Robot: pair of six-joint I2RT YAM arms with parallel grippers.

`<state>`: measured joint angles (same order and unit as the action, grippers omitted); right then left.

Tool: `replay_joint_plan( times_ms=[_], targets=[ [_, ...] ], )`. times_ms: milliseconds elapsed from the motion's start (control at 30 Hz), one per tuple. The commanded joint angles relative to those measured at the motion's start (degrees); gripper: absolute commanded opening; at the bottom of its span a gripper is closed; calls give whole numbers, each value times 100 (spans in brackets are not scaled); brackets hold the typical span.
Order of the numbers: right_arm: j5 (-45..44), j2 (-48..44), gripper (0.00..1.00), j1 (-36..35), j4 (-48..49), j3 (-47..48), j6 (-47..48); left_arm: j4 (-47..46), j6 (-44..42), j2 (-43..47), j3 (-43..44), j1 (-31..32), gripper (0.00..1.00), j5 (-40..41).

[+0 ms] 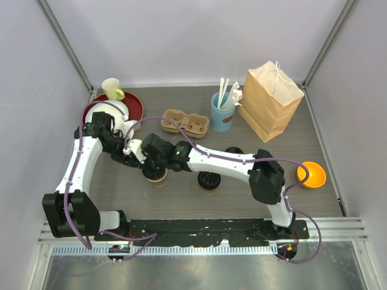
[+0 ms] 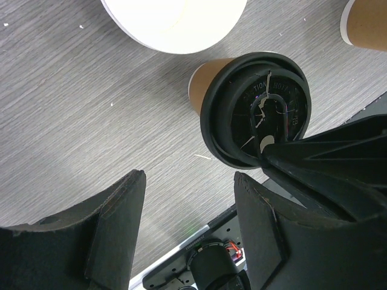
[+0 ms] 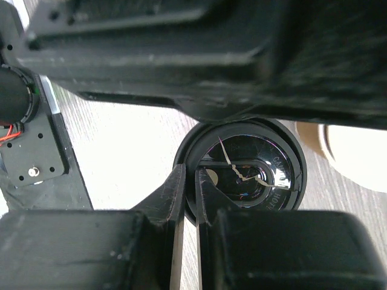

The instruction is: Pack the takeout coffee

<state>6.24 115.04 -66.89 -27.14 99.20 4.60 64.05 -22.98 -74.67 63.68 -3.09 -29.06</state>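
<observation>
One takeout coffee (image 1: 156, 176), a tan paper cup with a black sip lid, stands at the table's middle left. My right gripper (image 1: 152, 164) is shut on the lid's rim (image 3: 188, 158), one finger inside the rim and one outside. The lid (image 2: 257, 109) shows pale crack lines across its top. My left gripper (image 2: 190, 181) hangs open just left of this cup with nothing between its fingers (image 2: 115, 205). A second lidded takeout coffee (image 1: 209, 180) stands to the right, apart from both grippers.
A brown cup carrier (image 1: 185, 122), a blue cup of stirrers (image 1: 222, 112) and a paper bag (image 1: 270, 99) stand at the back. A bare black lid (image 1: 234, 151) and an orange bowl (image 1: 311, 174) lie right. A red plate (image 1: 134, 106) with a white bowl (image 2: 175, 18) is back left.
</observation>
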Motion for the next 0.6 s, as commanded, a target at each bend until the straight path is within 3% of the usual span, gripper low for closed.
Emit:
replay_joint_plan(
  times_ms=[0,567],
  targets=[
    [220,18,1,-43,-187,197,23,-42,-49,-3,74,-42,64,102],
    [-62,-70,1,-105,-205,-6,111,-68,-40,-12,101,-69,64,85]
  ],
)
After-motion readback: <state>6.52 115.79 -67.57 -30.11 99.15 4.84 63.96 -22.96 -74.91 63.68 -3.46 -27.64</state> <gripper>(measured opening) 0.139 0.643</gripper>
